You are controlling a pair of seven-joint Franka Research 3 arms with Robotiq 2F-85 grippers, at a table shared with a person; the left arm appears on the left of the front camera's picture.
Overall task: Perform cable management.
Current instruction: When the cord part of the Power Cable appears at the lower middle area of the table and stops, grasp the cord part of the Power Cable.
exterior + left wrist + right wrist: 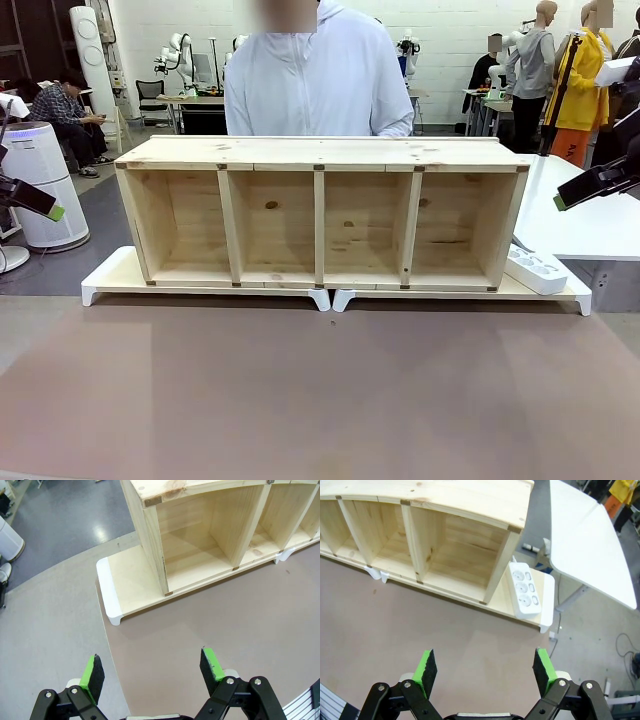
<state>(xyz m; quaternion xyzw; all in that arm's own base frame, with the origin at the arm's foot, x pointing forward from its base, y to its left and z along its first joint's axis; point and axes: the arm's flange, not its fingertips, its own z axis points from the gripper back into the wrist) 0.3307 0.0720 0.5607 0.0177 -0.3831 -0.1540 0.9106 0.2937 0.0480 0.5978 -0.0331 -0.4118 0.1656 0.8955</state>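
Counter (320, 400) front bare. L hand (151, 666), R hand (485, 664) spread wide, grasping nothing. Pwr strip (525, 590) by shelf (320, 155). Tidying prob. not begun; all left.

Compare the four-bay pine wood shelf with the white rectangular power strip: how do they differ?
The four-bay pine shelf is large, bare wood and upright; the white power strip is small, plastic, lying flat, sockets up, off the shelf's right end. Both rest on white-edged wooden platforms.

Wooden shelf (320, 215) — power strip (536, 272), seemingly adjacent
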